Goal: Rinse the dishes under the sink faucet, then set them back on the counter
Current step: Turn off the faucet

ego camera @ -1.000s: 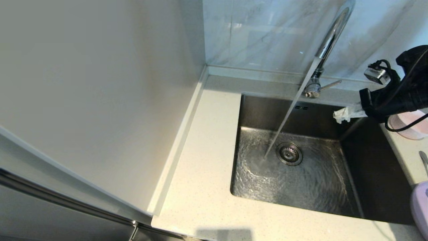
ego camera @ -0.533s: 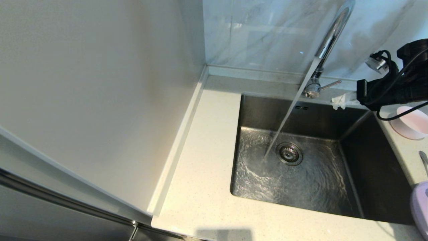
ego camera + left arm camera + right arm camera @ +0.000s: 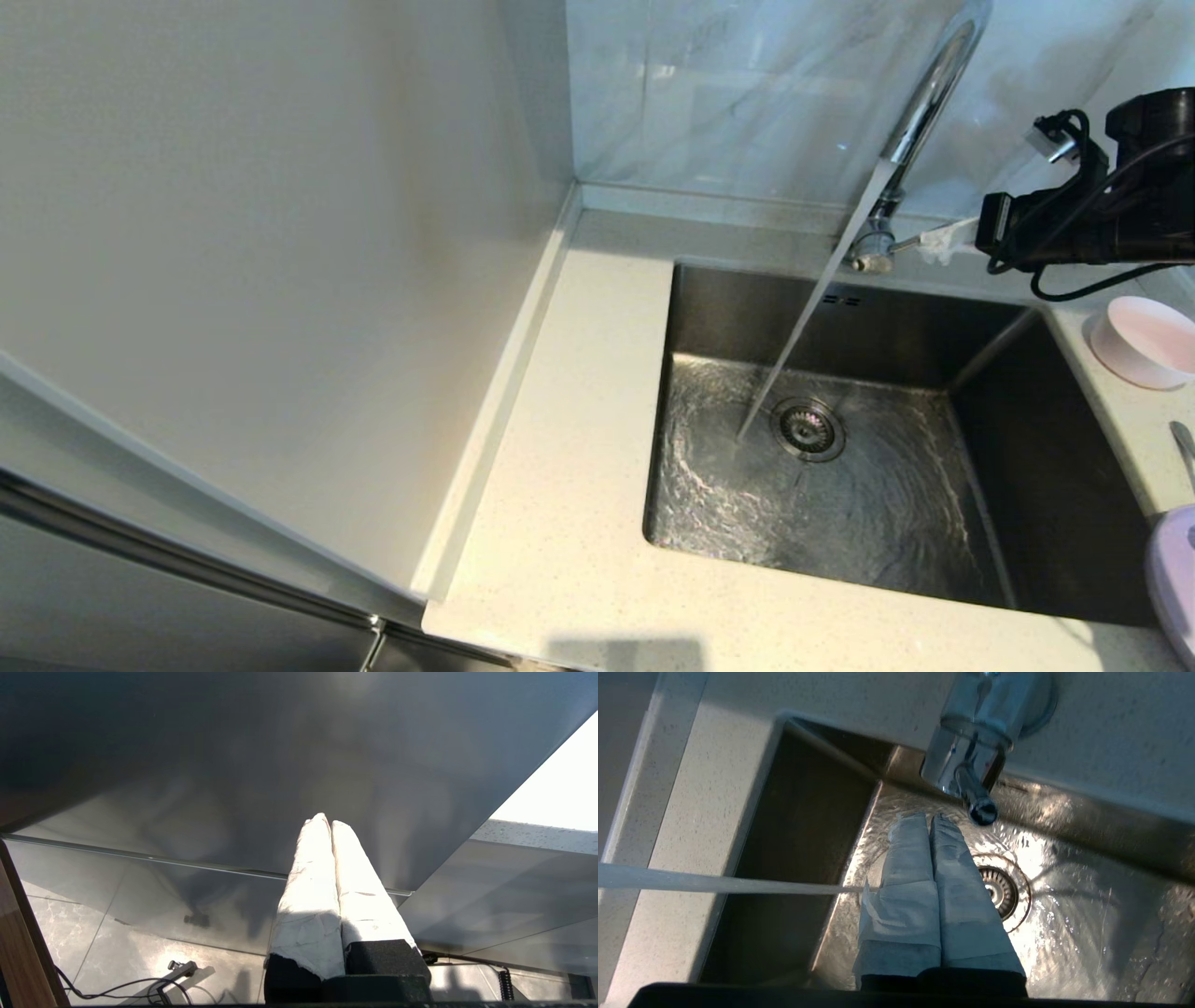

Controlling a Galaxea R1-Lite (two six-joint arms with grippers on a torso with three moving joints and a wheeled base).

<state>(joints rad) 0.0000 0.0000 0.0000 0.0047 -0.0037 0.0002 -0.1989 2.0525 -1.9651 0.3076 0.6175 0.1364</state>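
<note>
Water runs from the chrome faucet (image 3: 920, 103) into the steel sink (image 3: 840, 313), landing beside the drain strainer (image 3: 808, 429). My right gripper (image 3: 938, 243) hovers over the sink's back right corner with its white-wrapped fingers shut and empty. Its tips sit right at the end of the faucet's side lever (image 3: 913, 241). In the right wrist view the gripper (image 3: 929, 817) has the lever's tip (image 3: 981, 809) just beside it; contact is unclear. The pink bowl (image 3: 1141, 341), spoon (image 3: 1184, 446) and lilac plate (image 3: 1174, 579) rest on the right counter. My left gripper (image 3: 325, 820) is shut, parked low.
The cream counter (image 3: 579, 420) runs along the sink's left, bounded by a pale side wall (image 3: 280, 233). The marble wall (image 3: 747, 93) rises behind the faucet. The left wrist view faces a dark cabinet panel (image 3: 280, 765) above a tiled floor.
My right arm has risen and swung back-left from above the pink bowl to the faucet lever, uncovering the bowl. The water keeps running.
</note>
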